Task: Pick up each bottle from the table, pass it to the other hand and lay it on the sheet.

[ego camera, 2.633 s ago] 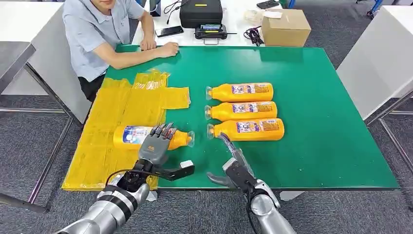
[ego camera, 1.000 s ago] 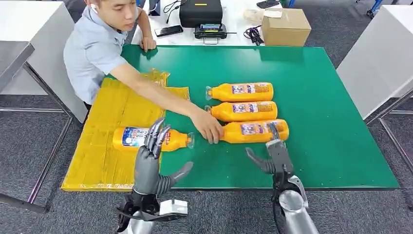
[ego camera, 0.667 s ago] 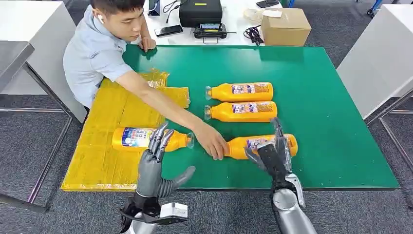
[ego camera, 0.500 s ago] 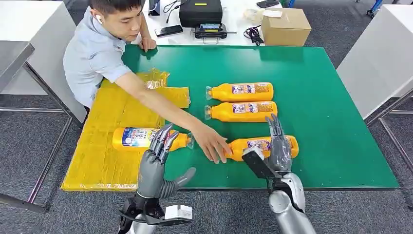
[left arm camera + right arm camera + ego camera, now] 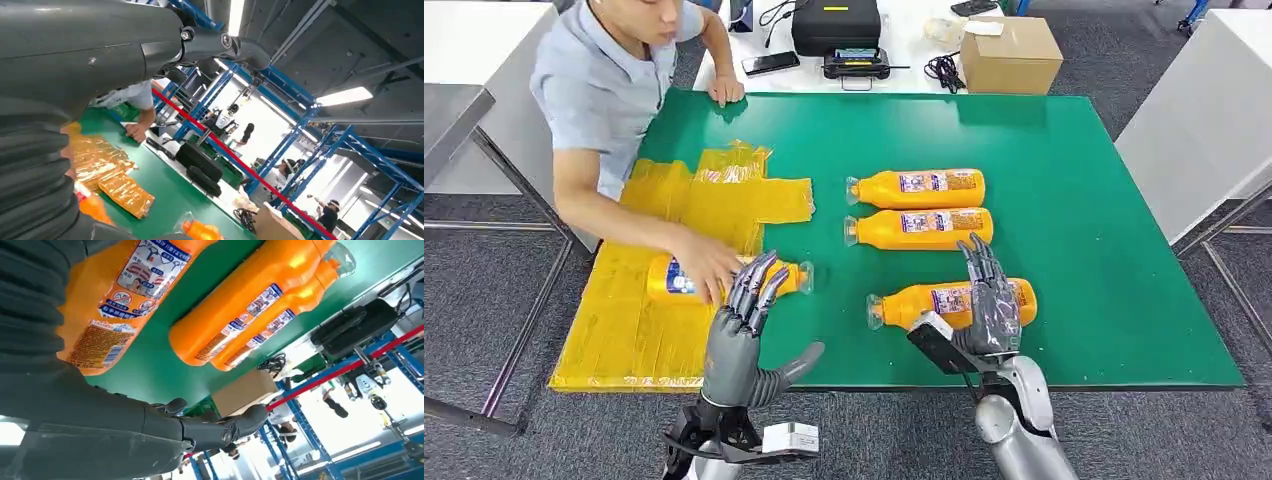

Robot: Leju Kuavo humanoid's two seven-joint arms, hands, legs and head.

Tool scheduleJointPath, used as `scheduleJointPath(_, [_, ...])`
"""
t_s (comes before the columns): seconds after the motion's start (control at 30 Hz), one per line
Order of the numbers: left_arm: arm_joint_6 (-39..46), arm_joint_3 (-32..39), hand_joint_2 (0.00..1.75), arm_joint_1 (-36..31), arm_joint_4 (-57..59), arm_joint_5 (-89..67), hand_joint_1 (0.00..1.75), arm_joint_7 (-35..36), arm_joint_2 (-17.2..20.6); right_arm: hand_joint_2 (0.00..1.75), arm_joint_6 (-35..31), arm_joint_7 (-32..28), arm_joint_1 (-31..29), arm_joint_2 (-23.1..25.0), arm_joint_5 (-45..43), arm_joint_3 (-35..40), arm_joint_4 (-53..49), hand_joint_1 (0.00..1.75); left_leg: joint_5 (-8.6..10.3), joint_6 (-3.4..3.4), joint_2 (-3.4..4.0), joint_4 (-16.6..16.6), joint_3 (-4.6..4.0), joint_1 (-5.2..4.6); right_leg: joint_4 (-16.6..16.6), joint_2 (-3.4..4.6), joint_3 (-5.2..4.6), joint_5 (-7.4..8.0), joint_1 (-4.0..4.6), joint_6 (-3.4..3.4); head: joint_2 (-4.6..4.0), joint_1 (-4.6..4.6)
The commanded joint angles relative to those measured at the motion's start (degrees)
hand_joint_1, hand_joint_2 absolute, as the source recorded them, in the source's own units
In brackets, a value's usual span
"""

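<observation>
The green worktop (image 5: 1074, 200) before me carried a yellow sheet (image 5: 674, 215) at its left end with one bottle (image 5: 789, 278) on it, and three orange bottles (image 5: 919, 188) (image 5: 921, 228) (image 5: 924, 303) lay on their sides mid-table.

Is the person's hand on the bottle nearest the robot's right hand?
No, the person's hand rests on the bottle on the yellow sheet, well apart from the nearest bottle by the right hand.

The left hand (image 5: 739, 335) stands raised with fingers (image 5: 759, 280) straight, slightly spread and pointing away from the robot, thumb stuck out to the side; it holds nothing. The right hand (image 5: 979, 310) reaches forward on its silver arm, fingers (image 5: 984, 270) extended and apart, palm down, thumb out toward the left hand.
</observation>
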Motion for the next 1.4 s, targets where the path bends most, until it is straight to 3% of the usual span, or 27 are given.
scheduleJointPath(0.03, [-0.2,-0.9,1.75,0.4,1.8,0.6,0.0,0.9,-1.6,1.75,1.7,3.7,-2.0,-3.9,8.6,5.5,1.2,0.0,-0.13,-0.09,0.05,0.0,0.25,0.04,0.0,0.01,0.27,-0.1,0.05,-0.12,0.0,0.0])
scheduleJointPath(0.17, [-0.2,-1.0,1.75,0.1,2.4,1.1,0.0,1.0,-1.6,1.75,8.0,6.5,-3.9,-6.6,9.4,6.7,3.6,0.0,-0.06,-0.05,0.03,0.0,0.13,0.01,0.0,0.0,0.15,-0.05,0.01,-0.08,0.0,0.0])
scheduleJointPath(0.33, [-0.2,-3.1,1.75,-0.7,5.1,3.5,0.0,1.8,-1.2,1.75,9.9,11.0,-7.4,-11.1,16.3,8.0,8.4,0.0,-0.05,-0.04,0.01,0.0,0.17,-0.01,-0.1,-0.02,0.2,-0.03,0.0,-0.06,0.0,0.0])
scheduleJointPath(1.0, [-0.2,-4.3,1.75,-0.4,4.5,4.5,0.0,3.2,0.9,1.75,15.2,14.2,-14.2,-14.0,22.0,14.3,13.8,0.0,-0.07,-0.07,0.15,0.0,0.19,-0.02,0.0,0.13,0.18,-0.03,-0.01,-0.09,0.0,0.0])
scheduleJointPath(1.17, [-0.2,-5.2,1.75,-0.5,4.6,5.3,0.0,3.6,1.6,1.75,18.2,13.9,-14.4,-15.1,20.0,14.6,15.2,0.0,-0.12,-0.12,0.12,-0.1,0.34,0.01,-0.1,0.08,0.34,-0.08,0.04,-0.15,0.0,0.0])
scheduleJointPath(1.4, [-0.2,-7.4,1.75,-0.2,4.5,6.1,0.0,4.6,2.5,1.75,16.5,13.9,-12.7,-16.3,19.3,15.1,10.7,0.0,-0.19,-0.12,0.14,0.0,0.37,0.02,0.0,0.1,0.36,-0.14,0.04,-0.16,0.0,0.0])
